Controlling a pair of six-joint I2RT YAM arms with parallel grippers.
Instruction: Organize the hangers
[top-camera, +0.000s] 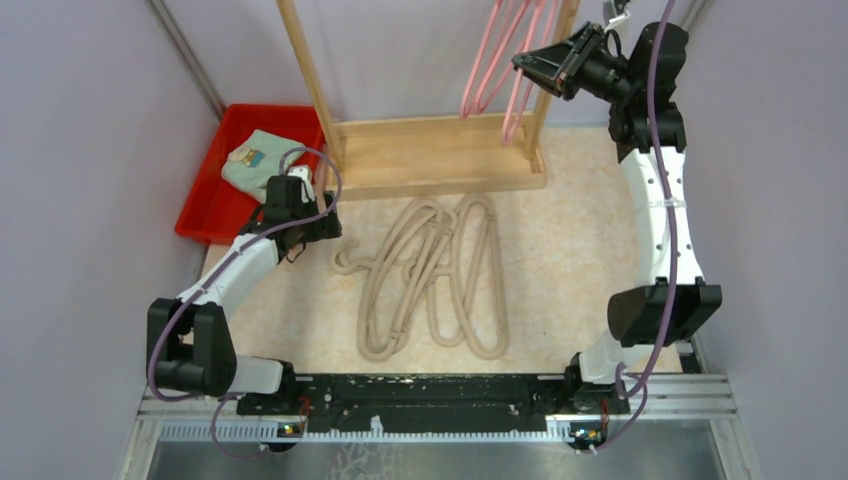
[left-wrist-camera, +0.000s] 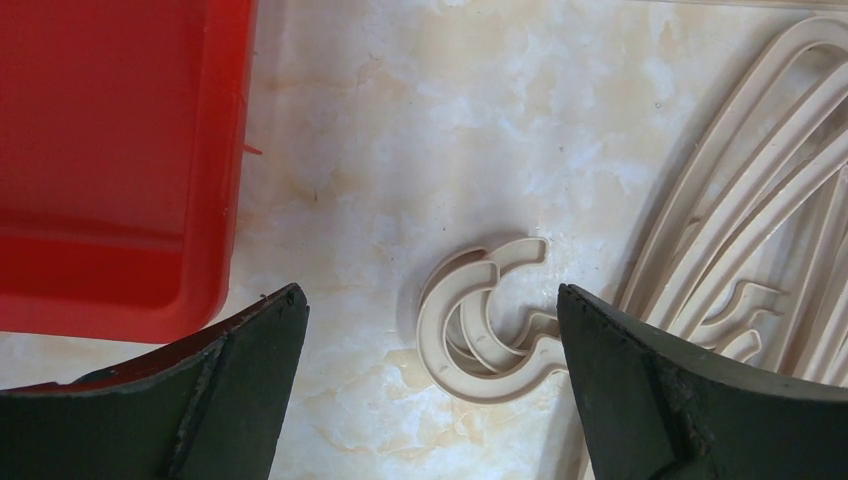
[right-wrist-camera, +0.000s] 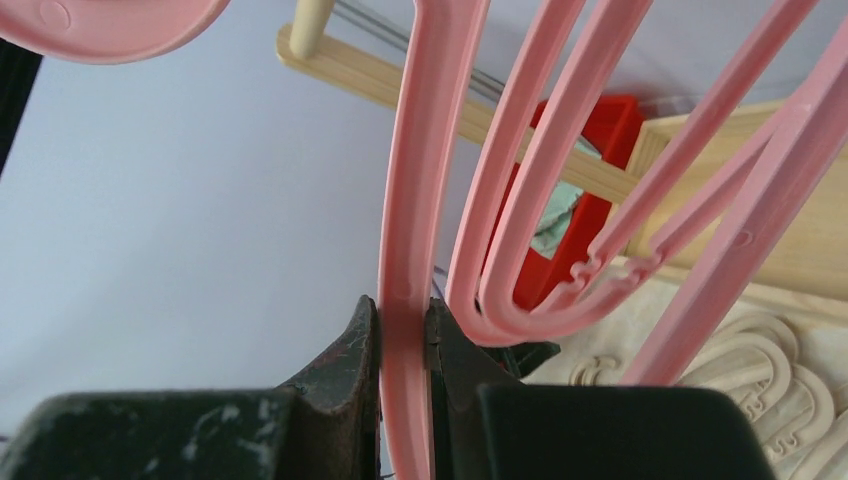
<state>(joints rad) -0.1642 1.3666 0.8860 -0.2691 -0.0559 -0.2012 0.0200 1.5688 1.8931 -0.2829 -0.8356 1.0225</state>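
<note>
The right end effector (top-camera: 522, 62) is raised at the far right corner of the surface (top-camera: 585, 230), beside the right upright of the wooden rack (top-camera: 440, 155). In the right wrist view its fingers (right-wrist-camera: 350, 345) are pressed together on the bar of one pink hanger (right-wrist-camera: 415, 150), with the bar running straight up between them. More pink hangers (top-camera: 487, 60) are up beside it at the rack, their lower ends above the rack's base; the rail they hang from is out of frame. In the right wrist view they overlap one another just to the right of the held one.

The beige hangers (top-camera: 430, 275) lie flat in a tangled, overlapping pile in the middle of the surface, reaching from just in front of the rack's base toward the near edge.

The left end effector (top-camera: 305, 215) is low over the surface at the left end of that pile, near the far left corner. Its fingers (left-wrist-camera: 250, 360) are spread wide apart and grip nothing. Between them, in the left wrist view, the curved hooks (left-wrist-camera: 480, 325) of several beige hangers lie stacked on the surface.

A red bin (top-camera: 215, 190) sits in the far left corner just beside the left end effector, with a folded pale green cloth (top-camera: 255, 160) inside.
</note>
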